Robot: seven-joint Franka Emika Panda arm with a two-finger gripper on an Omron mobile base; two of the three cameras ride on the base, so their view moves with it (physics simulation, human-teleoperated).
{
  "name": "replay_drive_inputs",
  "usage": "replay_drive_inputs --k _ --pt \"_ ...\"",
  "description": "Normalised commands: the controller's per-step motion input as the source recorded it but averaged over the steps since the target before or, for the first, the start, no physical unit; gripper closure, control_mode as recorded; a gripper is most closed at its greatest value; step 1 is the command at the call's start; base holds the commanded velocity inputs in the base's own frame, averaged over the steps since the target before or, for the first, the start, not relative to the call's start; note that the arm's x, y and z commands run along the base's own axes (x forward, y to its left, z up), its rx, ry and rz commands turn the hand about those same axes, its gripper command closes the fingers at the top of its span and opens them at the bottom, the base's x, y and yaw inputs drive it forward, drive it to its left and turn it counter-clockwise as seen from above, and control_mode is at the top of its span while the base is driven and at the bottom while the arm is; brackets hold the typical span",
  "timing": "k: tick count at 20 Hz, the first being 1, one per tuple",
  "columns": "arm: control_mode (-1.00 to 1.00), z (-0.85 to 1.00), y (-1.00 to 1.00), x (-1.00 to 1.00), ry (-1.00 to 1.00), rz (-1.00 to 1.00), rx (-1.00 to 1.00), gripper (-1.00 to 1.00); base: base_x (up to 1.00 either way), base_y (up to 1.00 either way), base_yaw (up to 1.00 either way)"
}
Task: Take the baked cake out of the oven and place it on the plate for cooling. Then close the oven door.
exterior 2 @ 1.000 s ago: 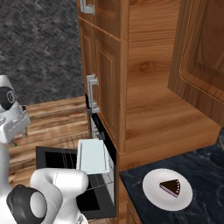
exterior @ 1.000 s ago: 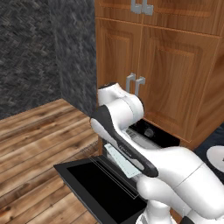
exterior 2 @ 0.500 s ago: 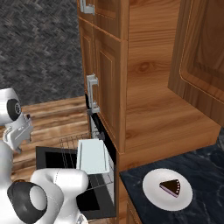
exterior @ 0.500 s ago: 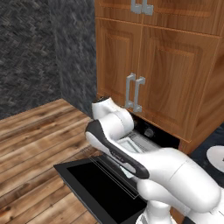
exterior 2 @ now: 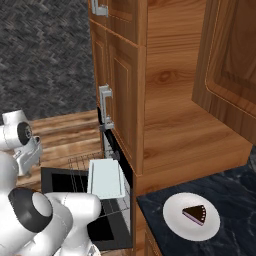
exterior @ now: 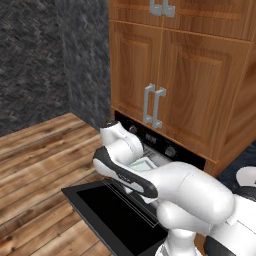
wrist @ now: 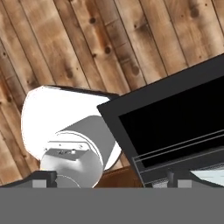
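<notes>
The baked cake (exterior 2: pixel 195 213), a small dark brown wedge, lies on the white plate (exterior 2: pixel 175 222) on the dark counter at the right. The black oven (exterior: pixel 156 142) sits under the wooden cabinets, with its knobs showing. The oven door (exterior: pixel 112 212) is open and lies flat over the wood floor; it is also the black panel (wrist: pixel 175 116) in the hand view. My gripper (exterior 2: pixel 29 160) hangs at the far left, beyond the door's outer edge, far from the cake. Its fingertips (wrist: pixel 51 176) stand wide apart with nothing between them, so my gripper (wrist: pixel 111 178) is open.
A pale flat tray (exterior 2: pixel 106 178) rests on the pulled-out wire rack (exterior 2: pixel 80 162) above the door. Wooden cabinet doors (exterior: pixel 180 85) with grey handles rise above the oven. A dark stone wall (exterior: pixel 40 60) stands to the left, and wood floor (wrist: pixel 87 43) lies under the hand.
The arm has swung lower and further left, carrying the hand down beside the open door's outer edge. The jaws stay open; the cake and plate have not moved.
</notes>
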Motion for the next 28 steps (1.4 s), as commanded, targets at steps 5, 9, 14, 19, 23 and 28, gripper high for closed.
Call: replay_drive_inputs --k 5,9,14,19,23,28 --pt "-1.00 -0.60 0.19 0.21 0.00 0.00 0.00 -1.00 0.00 0.00 0.00" --pt "-1.00 -0.56 0.14 0.34 0.00 -0.02 0.00 -1.00 0.00 0.00 0.00" --pt "-1.00 -0.53 0.06 0.40 0.00 -0.04 0.00 -1.00 0.00 0.00 0.00" --pt "-1.00 -0.49 0.03 0.37 0.00 -0.03 0.00 -1.00 0.00 0.00 0.00" --pt "-1.00 -0.47 0.09 0.30 0.00 -0.03 -0.02 -1.00 0.00 0.00 0.00" --pt "-1.00 -0.41 0.07 0.29 0.00 -0.03 -0.02 -1.00 0.00 0.00 0.00"
